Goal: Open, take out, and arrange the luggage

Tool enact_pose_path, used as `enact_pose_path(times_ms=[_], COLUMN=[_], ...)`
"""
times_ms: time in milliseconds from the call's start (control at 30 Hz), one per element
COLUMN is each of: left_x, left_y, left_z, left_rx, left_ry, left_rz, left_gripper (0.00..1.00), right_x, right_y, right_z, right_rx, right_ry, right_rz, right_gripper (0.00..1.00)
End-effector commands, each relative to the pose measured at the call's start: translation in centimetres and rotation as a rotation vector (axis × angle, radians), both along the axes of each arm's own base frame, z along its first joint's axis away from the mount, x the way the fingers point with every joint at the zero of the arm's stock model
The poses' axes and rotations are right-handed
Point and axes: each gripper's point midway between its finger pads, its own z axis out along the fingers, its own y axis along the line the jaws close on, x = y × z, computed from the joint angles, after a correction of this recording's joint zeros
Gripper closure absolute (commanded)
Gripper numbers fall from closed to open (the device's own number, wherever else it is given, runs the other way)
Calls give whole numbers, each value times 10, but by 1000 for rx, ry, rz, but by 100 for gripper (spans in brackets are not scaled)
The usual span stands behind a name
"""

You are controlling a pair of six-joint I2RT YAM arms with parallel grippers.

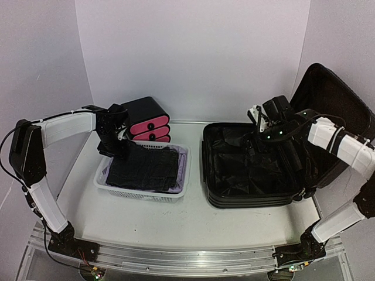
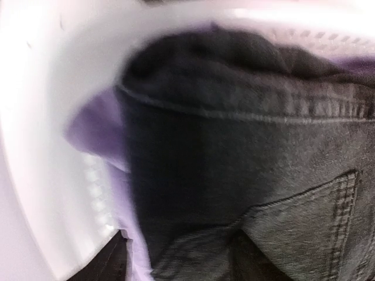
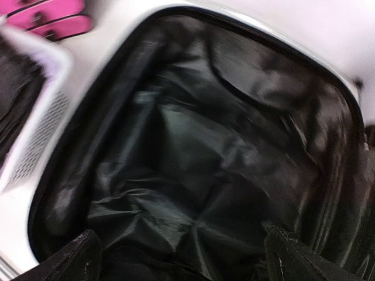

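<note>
White walls on three sides and a pale table [image 1: 193, 228] are noted.

- Large black hard-shell luggage [image 1: 252, 187] is laid flat on the table's right half, already opened. Its lid [image 1: 334, 105] is stood upright at the right wall.
- Only crumpled black fabric lining [image 3: 199, 175] is seen inside. Whether anything is hidden in the folds cannot be made out.
- Shell is judged stiff, bulky and likely heavy for these arms, with a ribbed surface that is probably slick. A hold is best taken on the thin rim of the lower half or on the lid edge, not on the broad faces.
- Lining is judged thin and soft, likely to bunch and slip if pinched.
- Above the far part of the open shell the right gripper [image 3: 184, 254] is held, fingers spread wide, nothing between them.
- Just left of the luggage, across a narrow gap, a white mesh plastic basket [image 1: 140, 195] is set. It is filled with a folded dark grey denim garment [image 2: 234, 146] over a purple cloth [image 2: 94, 129].
- At the basket's far left corner the left gripper [image 1: 112, 143] is positioned on or just above the denim. It is not grasping, as its fingers are opening and held apart.
- Behind the basket a small black box with three pink drawers [image 1: 146, 120] is placed.
</note>
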Motion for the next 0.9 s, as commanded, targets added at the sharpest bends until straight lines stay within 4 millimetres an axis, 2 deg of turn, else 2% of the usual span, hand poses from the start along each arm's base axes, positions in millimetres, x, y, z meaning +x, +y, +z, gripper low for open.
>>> enact_pose_path(times_ms=[0,133,333,467,533,633,733,833,867], left_x=[22,11,-15,-46,-66,-98,-127,-155,-159], left_y=[14,17,8,7,15,28,42,58,64], left_z=[64,123,237,328,376,435,475,500,502], left_rx=[16,-42,-248,-398,-453,-523,-583,-631,-632], left_ry=[-201,-307,-523,-727,-849,-1027,-1180,-1315,-1343], left_rz=[49,26,-37,-99,-116,-130,-135,-119,-96], left_gripper=[29,17,9,5,5,3,1,1,1], right_x=[20,20,-3,-25,-39,-65,-88,-107,-113], right_y=[-42,-72,-84,-97,-107,-120,-133,-142,-144], right_z=[11,28,75,123,150,197,233,263,271], right_rx=[81,168,187,174,159,148,111,104,107], right_ry=[74,122,18,-117,-199,-340,-469,-571,-597], right_rz=[-216,-319,-262,-237,-242,-224,-206,-202,-201], right_gripper=[2,2,2,2,2,2,2,2,2])
